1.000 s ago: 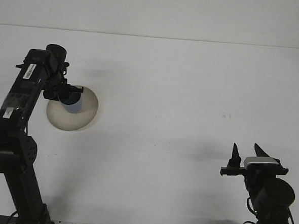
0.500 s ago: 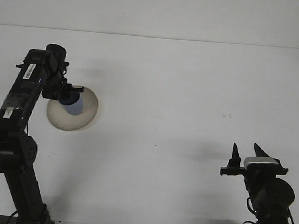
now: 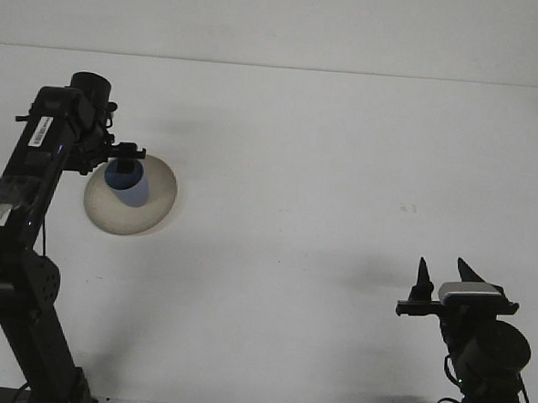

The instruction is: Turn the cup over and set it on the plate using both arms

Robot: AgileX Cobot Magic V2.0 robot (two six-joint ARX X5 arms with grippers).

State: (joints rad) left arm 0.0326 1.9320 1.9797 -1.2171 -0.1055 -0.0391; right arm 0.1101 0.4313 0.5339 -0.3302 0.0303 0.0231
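White desk (image 3: 326, 168): left gripper (image 3: 125, 163) gapes just above the upright cup (image 3: 128, 186) over the plate (image 3: 155, 204), left edge; right gripper (image 3: 438, 278) gapes, well apart.

The table (image 3: 326, 168) is plain white with no pattern. The plate (image 3: 149, 214) is a pale beige-cream, uniform in tone. The cup (image 3: 129, 186) is light blue, darker blue at its top. The left arm (image 3: 33, 178) is black and carries white labels along its link. The left gripper (image 3: 123, 151) is black. The right gripper (image 3: 443, 276) is black, with a silver-grey block behind its fingers.
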